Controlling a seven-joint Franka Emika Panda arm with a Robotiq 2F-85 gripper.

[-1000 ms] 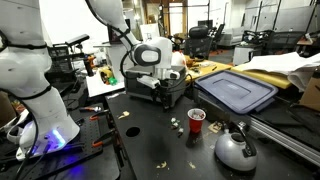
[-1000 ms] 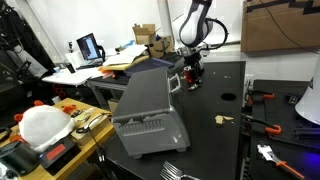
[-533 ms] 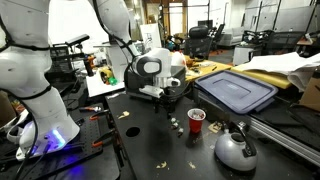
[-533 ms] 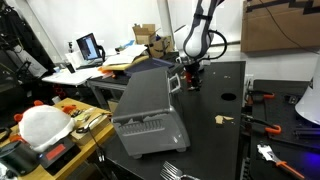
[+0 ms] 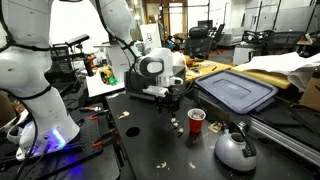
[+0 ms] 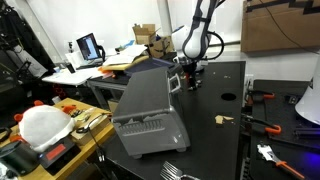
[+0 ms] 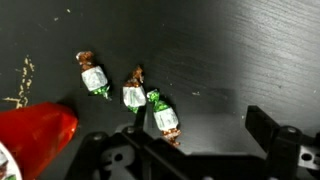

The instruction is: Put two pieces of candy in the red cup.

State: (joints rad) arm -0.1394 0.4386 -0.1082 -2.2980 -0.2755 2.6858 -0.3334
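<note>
Three pieces of candy in whitish wrappers with green and brown twisted ends lie on the black table in the wrist view [image 7: 93, 76] [image 7: 132, 94] [image 7: 163, 118]. The red cup [image 7: 34, 137] lies at the lower left of that view and stands right of the candy [image 5: 175, 124] as the red cup [image 5: 197, 119] in an exterior view. My gripper [image 7: 200, 128] hovers open above the table. The nearest candy is just inside its left finger [image 7: 138, 127], and the right finger [image 7: 268, 124] is far off. Nothing is held. The gripper [image 5: 165, 99] [image 6: 191, 79] shows in both exterior views.
A silver kettle [image 5: 235, 148] with a black handle stands near the cup. A blue lidded bin [image 5: 236, 92] sits behind it. Yellowish scraps [image 5: 130, 130] dot the table. A grey machine [image 6: 148, 105] stands on the table edge.
The gripper has dropped a little and shifted toward the candy. The jaws stay open and the candy and cup have not moved.
</note>
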